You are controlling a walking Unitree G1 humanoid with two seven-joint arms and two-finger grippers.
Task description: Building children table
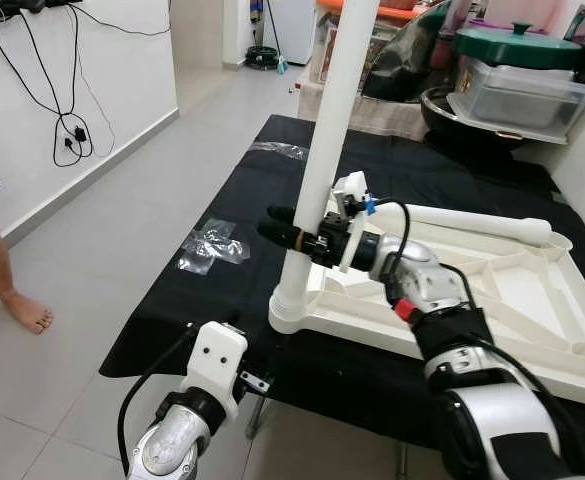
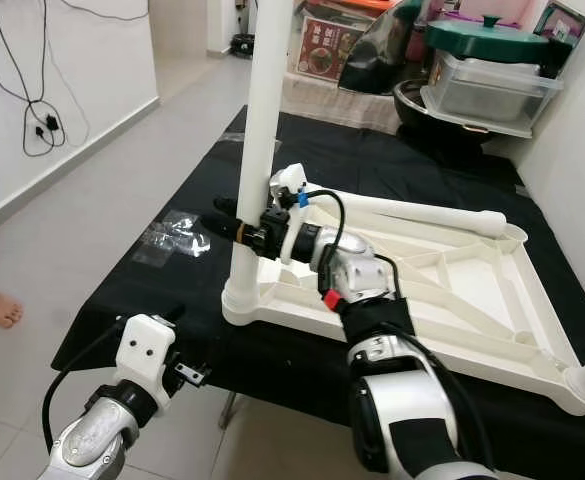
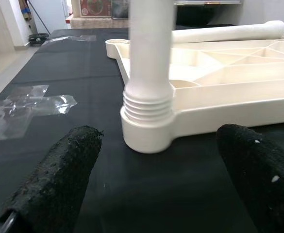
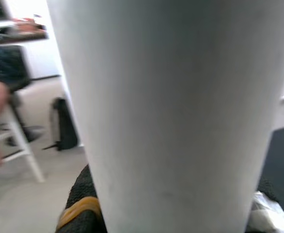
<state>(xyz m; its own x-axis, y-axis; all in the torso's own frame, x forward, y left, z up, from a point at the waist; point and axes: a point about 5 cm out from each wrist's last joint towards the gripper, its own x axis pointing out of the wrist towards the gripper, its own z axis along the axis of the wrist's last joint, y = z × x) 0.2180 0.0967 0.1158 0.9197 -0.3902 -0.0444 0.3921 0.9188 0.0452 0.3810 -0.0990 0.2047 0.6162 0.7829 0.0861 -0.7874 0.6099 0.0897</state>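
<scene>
The upright white table leg [image 1: 324,150] stands in the corner socket of the upturned tabletop [image 1: 532,300], on the black mat [image 1: 212,300]. The right gripper [image 1: 290,232] pinches the leg just above the socket. The left gripper [image 3: 156,174] hovers near the socket, jaws spread.

black-covered table [image 1: 212,290]: upturned white tabletop [image 1: 532,300], crumpled clear plastic [image 1: 212,245].
</scene>
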